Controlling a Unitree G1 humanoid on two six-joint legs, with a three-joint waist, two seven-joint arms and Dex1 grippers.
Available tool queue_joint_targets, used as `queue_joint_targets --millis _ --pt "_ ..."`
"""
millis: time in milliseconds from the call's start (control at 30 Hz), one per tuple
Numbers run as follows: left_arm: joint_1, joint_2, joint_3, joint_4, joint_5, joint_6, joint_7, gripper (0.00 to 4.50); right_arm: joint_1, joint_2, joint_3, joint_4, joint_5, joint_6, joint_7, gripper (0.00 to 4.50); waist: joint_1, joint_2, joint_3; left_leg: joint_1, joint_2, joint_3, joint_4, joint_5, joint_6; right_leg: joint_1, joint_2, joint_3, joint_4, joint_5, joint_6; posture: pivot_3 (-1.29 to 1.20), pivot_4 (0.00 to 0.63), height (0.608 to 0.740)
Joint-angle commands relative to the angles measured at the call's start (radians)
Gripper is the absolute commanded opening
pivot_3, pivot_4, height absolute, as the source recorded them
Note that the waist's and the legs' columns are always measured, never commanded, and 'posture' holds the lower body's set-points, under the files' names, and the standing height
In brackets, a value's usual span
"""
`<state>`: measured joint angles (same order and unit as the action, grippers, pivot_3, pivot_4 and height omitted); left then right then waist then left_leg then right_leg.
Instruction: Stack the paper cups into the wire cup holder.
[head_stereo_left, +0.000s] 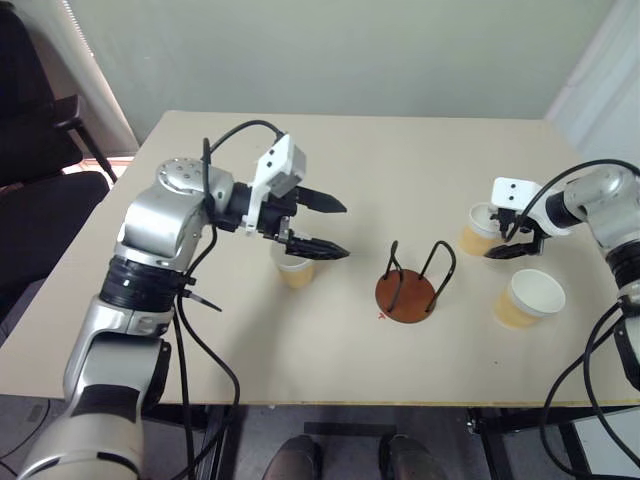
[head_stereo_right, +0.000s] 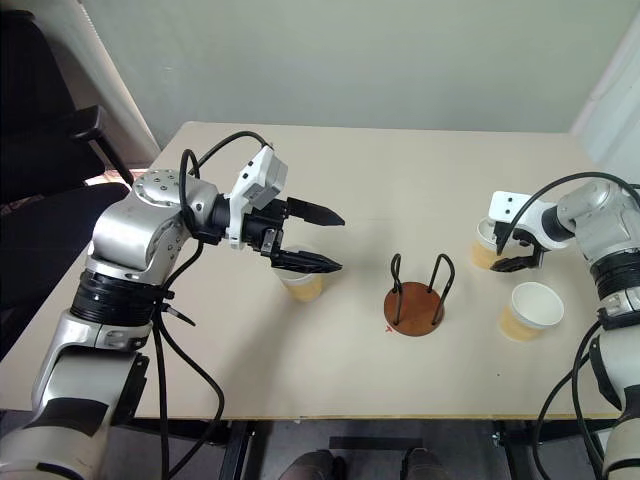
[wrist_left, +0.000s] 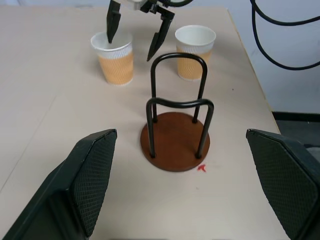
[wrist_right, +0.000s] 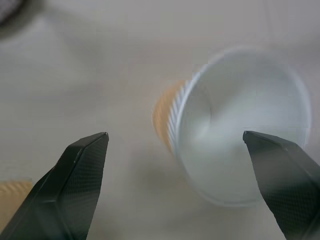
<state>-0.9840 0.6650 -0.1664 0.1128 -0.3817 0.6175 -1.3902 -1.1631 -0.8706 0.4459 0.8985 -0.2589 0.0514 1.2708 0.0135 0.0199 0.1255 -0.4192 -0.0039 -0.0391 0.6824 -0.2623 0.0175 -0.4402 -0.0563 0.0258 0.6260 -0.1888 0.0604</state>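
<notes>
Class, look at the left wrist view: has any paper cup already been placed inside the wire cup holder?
No. The wire cup holder stands with nothing between its loops, and the two paper cups beyond it stand on the table.

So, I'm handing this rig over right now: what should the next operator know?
Left gripper: open, empty, hanging above the left cup.
Right gripper: open, around the far right cup, not closed on it.
Holder: mid-table, empty.
Third cup: upright, nearer the table's front edge on the right.
Done: nothing stacked.
Left: all three cups into the holder.
</notes>
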Motion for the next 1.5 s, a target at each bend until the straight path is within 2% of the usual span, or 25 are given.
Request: queue_joint_targets --millis 33,100,133,367,400,533,700,833,967,1067,1200,1500 --pt "-0.006 0.015 0.013 -0.034 -0.002 -0.019 0.0 4.5 -0.048 0.019 -0.011 0.062 -0.039 -0.055 -0.02 3.86 0.0 0.0 0.0 0.0 0.0 0.0 0.0 0.0 0.0 0.0 0.0 0.0 0.0 0.0 0.0 0.0 0.15 0.74" --pt "-0.003 0.017 0.012 -0.038 -0.002 -0.019 0.001 4.5 -0.055 0.03 -0.02 0.079 -0.048 -0.069 -0.013 3.26 0.0 0.0 0.0 0.0 0.0 0.0 0.0 0.0 -0.001 0.0 0.0 0.0 0.001 0.0 -0.001 0.0 0.15 0.74" --pt "-0.001 0.019 0.011 -0.039 -0.002 -0.019 0.002 4.5 -0.057 0.032 -0.024 0.082 -0.05 -0.074 -0.008 2.8 0.0 0.0 0.0 0.0 0.0 0.0 0.0 0.001 -0.001 0.0 0.0 0.0 0.001 0.001 -0.001 0.0 0.15 0.74" --pt "-0.005 0.034 0.003 -0.03 0.006 -0.034 -0.011 4.5 -0.043 0.017 -0.046 0.048 -0.044 -0.086 0.044 0.29 0.0 0.0 0.0 0.0 0.0 0.0 -0.001 0.0 -0.001 0.0 0.0 0.0 0.001 0.0 -0.002 0.0 0.15 0.74" --pt "-0.006 0.038 0.0 -0.026 0.008 -0.04 -0.018 4.5 -0.037 0.009 -0.051 0.031 -0.037 -0.084 0.06 0.04 0.0 0.0 0.0 0.0 0.0 0.0 -0.001 0.0 -0.002 0.0 0.0 0.0 0.001 0.0 -0.002 0.0 0.15 0.74" --pt "-0.003 0.054 -0.004 -0.02 0.014 -0.053 -0.044 4.5 -0.022 -0.027 -0.094 -0.072 0.005 -0.052 0.139 0.04 0.0 0.0 0.0 0.0 0.0 0.0 -0.001 0.0 -0.002 0.0 0.0 0.0 0.001 0.0 -0.002 0.0 0.15 0.74" --pt "0.019 0.089 -0.026 -0.033 0.031 -0.084 -0.096 4.5 -0.032 -0.123 -0.193 -0.46 0.157 0.131 0.322 0.04 -0.003 0.002 0.001 -0.001 0.0 0.0 -0.003 0.0 -0.003 0.0 0.0 0.0 0.001 0.0 -0.003 0.0 0.15 0.74" --pt "0.037 0.095 -0.051 -0.044 0.048 -0.123 -0.117 4.5 -0.058 -0.244 -0.143 -0.843 0.395 0.343 0.344 0.04 -0.003 0.002 0.001 -0.001 0.001 -0.001 -0.003 -0.001 -0.004 -0.001 0.001 -0.001 0.0 -0.003 -0.006 0.0 0.15 0.74" --pt "0.038 0.088 -0.068 -0.043 0.052 -0.138 -0.131 4.5 -0.1 -0.296 -0.089 -1.052 0.544 0.478 0.344 0.04 -0.006 0.002 0.001 -0.001 0.001 -0.002 -0.003 -0.002 -0.005 -0.001 0.001 -0.002 -0.001 -0.006 -0.008 0.0 0.15 0.74" --pt "0.026 0.079 -0.078 -0.028 0.059 -0.148 -0.137 4.5 -0.112 -0.327 -0.027 -1.1 0.577 0.471 0.344 0.04 -0.006 0.001 0.001 0.0 0.001 -0.003 -0.001 -0.001 -0.005 0.0 0.001 -0.002 0.001 -0.006 -0.008 0.0 0.15 0.74" --pt "0.017 0.074 -0.084 -0.019 0.07 -0.16 -0.144 4.5 -0.129 -0.329 0.052 -1.077 0.547 0.406 0.344 0.04 -0.007 0.002 0.001 0.0 0.001 -0.003 0.0 0.0 -0.003 0.0 0.001 -0.001 0.001 -0.005 -0.009 0.0 0.15 0.74" --pt "0.024 0.075 -0.075 -0.022 0.078 -0.161 -0.138 4.5 -0.105 -0.314 0.095 -1.044 0.507 0.329 0.344 0.04 -0.007 0.002 0.001 0.0 0.001 -0.003 -0.001 0.0 -0.003 -0.001 0.001 -0.002 0.002 -0.005 -0.009 0.0 0.15 0.74"
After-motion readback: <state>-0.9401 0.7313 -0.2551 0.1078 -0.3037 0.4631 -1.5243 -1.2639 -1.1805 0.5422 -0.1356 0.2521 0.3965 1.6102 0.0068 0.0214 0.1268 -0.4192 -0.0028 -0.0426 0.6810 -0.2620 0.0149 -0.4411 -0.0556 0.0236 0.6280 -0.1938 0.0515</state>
